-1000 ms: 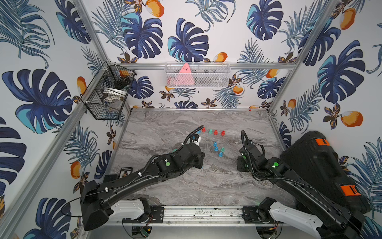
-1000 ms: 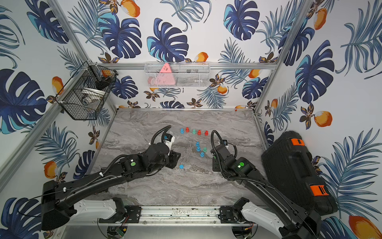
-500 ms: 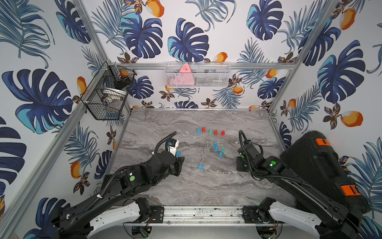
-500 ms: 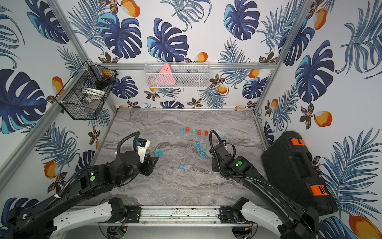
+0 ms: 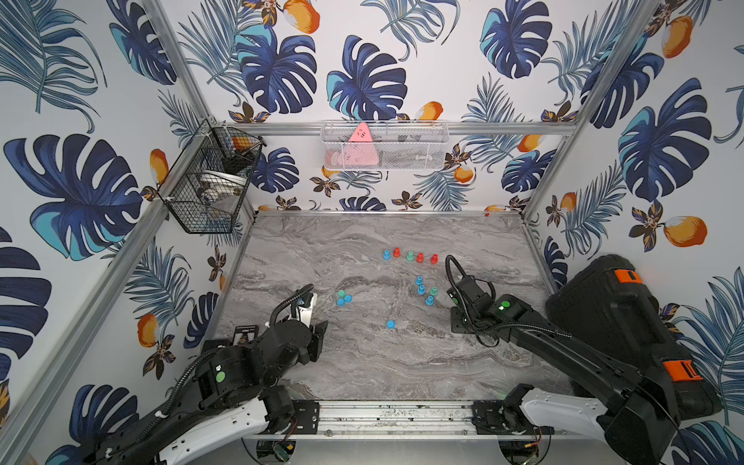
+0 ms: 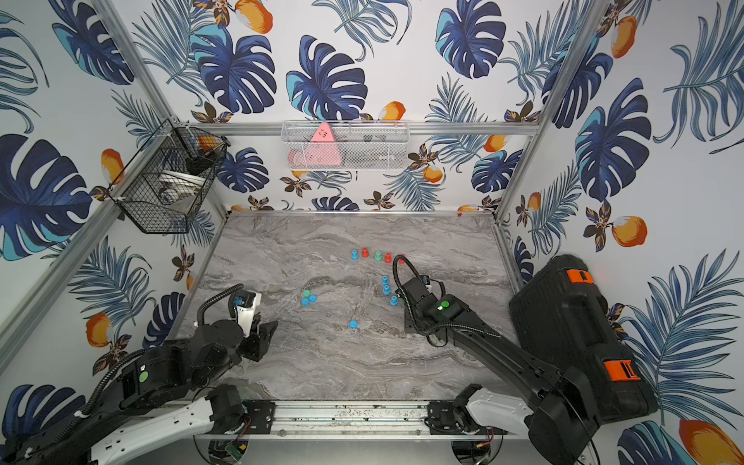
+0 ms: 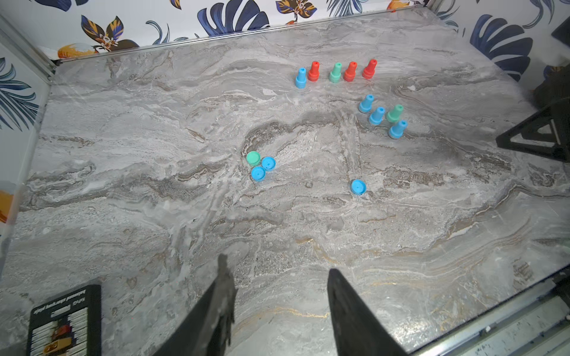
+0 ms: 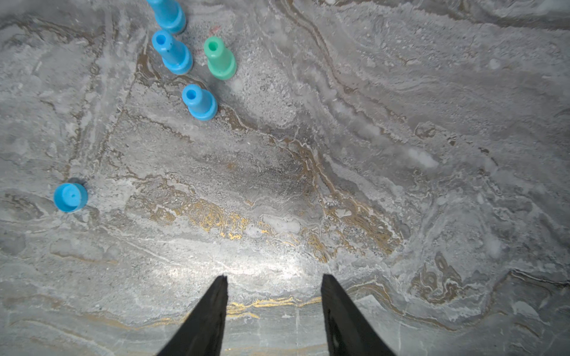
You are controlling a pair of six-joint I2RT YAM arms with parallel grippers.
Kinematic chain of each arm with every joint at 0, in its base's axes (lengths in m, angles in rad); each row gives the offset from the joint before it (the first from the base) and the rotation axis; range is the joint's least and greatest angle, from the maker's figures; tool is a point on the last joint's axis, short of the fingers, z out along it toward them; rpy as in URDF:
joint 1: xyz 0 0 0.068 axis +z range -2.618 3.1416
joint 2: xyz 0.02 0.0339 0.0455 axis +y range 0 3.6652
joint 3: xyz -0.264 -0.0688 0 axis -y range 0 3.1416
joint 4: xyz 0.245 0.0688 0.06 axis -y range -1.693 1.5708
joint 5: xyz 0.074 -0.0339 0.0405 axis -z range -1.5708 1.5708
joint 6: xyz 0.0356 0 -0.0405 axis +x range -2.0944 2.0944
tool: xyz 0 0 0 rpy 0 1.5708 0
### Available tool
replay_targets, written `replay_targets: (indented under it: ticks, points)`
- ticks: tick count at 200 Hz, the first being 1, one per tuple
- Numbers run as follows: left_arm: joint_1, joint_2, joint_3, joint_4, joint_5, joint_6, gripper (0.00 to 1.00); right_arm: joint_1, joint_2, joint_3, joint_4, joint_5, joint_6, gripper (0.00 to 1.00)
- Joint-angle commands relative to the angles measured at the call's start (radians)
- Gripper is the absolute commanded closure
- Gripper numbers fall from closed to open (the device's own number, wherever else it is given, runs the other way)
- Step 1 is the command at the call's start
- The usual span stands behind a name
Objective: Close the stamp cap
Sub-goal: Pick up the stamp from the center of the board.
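Several small stamps stand upright on the marble table [image 5: 362,362]. One row [image 5: 410,255] [image 7: 335,72] of blue, red and green stamps is at the back. A nearer group of three blue [image 5: 421,289] [image 8: 171,52] and one green [image 8: 219,58] is by my right gripper. Loose caps lie apart from them: a cluster of two blue and one green [image 5: 344,298] [image 7: 260,165], and a lone blue cap [image 5: 390,324] [image 7: 358,186] [image 8: 70,197]. My left gripper [image 5: 321,331] [image 7: 276,269] is open and empty at the front left. My right gripper [image 5: 459,320] [image 8: 273,277] is open and empty, right of the group.
A black case [image 5: 616,322] fills the right side. A black card [image 5: 244,332] [image 7: 64,320] lies by the left arm's base. A wire basket [image 5: 209,181] hangs on the left wall and a white mesh basket [image 5: 384,147] on the back wall.
My left arm has drawn back from the stamps to the front left, uncovering the cluster of three caps. Its jaws have parted slightly. The right arm has lowered its gripper a little.
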Motion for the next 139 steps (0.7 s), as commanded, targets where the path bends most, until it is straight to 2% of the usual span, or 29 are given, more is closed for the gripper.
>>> replay_targets:
  ticks: [1,40,76,139]
  points:
    - [0.001,0.003,-0.003,0.014,-0.017,0.009,0.47,-0.005,0.062,0.039,0.076,-0.041,0.003,0.47]
    - [0.001,-0.004,-0.001,0.009,-0.024,0.008,0.48,-0.054,0.276,0.173,0.129,-0.152,-0.043,0.47]
    - [0.001,-0.027,-0.003,0.004,-0.035,0.005,0.48,-0.092,0.442,0.298,0.136,-0.179,-0.083,0.48]
    - [0.001,-0.027,-0.004,0.005,-0.036,0.005,0.48,-0.120,0.556,0.361,0.139,-0.196,-0.112,0.50]
